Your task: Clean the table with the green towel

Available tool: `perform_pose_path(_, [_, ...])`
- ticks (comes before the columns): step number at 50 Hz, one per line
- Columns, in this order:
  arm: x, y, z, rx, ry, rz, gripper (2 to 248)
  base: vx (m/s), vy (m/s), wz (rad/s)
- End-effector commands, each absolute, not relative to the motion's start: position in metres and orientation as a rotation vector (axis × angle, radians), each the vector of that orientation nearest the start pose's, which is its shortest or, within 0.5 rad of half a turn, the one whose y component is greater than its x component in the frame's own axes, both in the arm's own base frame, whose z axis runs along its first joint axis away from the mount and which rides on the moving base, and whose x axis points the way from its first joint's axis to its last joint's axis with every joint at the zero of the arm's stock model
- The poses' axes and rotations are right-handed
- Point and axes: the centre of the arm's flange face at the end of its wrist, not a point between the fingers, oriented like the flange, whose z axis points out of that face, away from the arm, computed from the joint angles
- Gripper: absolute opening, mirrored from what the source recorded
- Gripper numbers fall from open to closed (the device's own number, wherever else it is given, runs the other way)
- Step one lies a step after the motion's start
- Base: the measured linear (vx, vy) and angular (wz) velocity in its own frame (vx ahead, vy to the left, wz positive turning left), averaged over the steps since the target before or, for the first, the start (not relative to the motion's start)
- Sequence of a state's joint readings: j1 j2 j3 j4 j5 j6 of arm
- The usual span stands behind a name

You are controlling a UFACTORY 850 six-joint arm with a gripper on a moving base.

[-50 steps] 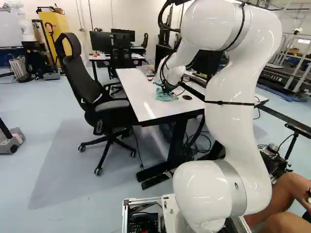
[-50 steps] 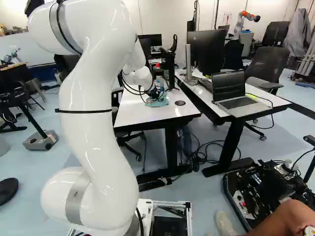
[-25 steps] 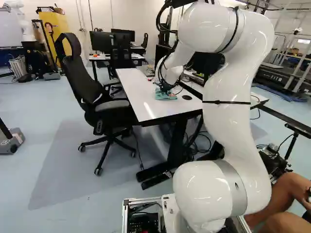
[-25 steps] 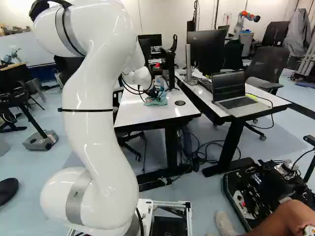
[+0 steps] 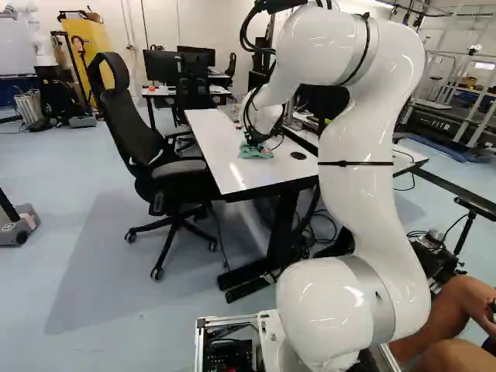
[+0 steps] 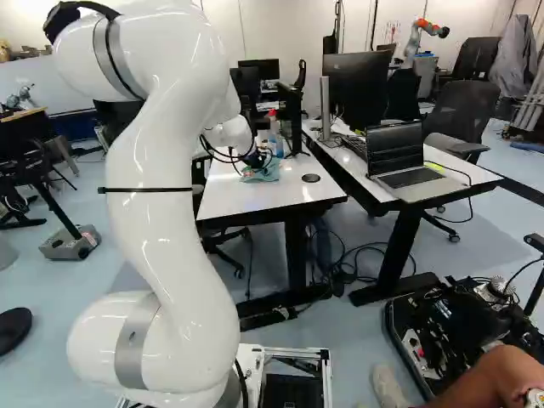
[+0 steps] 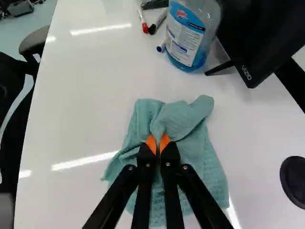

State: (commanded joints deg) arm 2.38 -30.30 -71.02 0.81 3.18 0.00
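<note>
The arm (image 6: 174,204) reaches over the white table (image 7: 86,105), and at its end the gripper (image 6: 253,161) points down at the tabletop. In the wrist view the two fingers of the gripper (image 7: 157,142) stand close together, pinching a fold of the green towel (image 7: 183,119) between their orange pads (image 7: 150,143). The towel lies on the table directly under the gripper — rumpled at the fingertips, with a raised fold just ahead of them, and spread out to both sides and back beneath the fingers.

Ahead of the gripper, beyond the towel and apart from it, a clear bottle (image 7: 187,40) with blue liquid stands upright. Just beside it lie a few markers (image 7: 143,21), one with a red cap, one black, one blue. A black monitor (image 7: 262,43) stands next to the bottle, also ahead of the gripper.

A black office chair (image 5: 124,116) is to one side of the gripper, at the table's edge. On the other side — apart from the towel — a round black disc (image 7: 294,181) sits in the tabletop.
</note>
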Motion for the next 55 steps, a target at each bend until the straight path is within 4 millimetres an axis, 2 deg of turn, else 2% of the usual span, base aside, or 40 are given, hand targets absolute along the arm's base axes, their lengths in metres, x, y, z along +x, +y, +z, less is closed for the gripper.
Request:
perform_pose_path(10, [0.647, 0.040, 0.411, -2.889, -0.069, -1.161, 28, 0.000, 0.000, 0.000])
perform_pose_path(27, [0.618, 0.046, 0.414, -2.897, -0.087, -1.129, 28, 0.000, 0.000, 0.000])
perform_pose_path(37, [0.610, 0.034, 0.415, -2.907, -0.061, -1.123, 28, 0.000, 0.000, 0.000])
perform_pose_path(55, [0.614, 0.004, 0.414, -2.923, 0.011, -1.133, 28, 0.000, 0.000, 0.000])
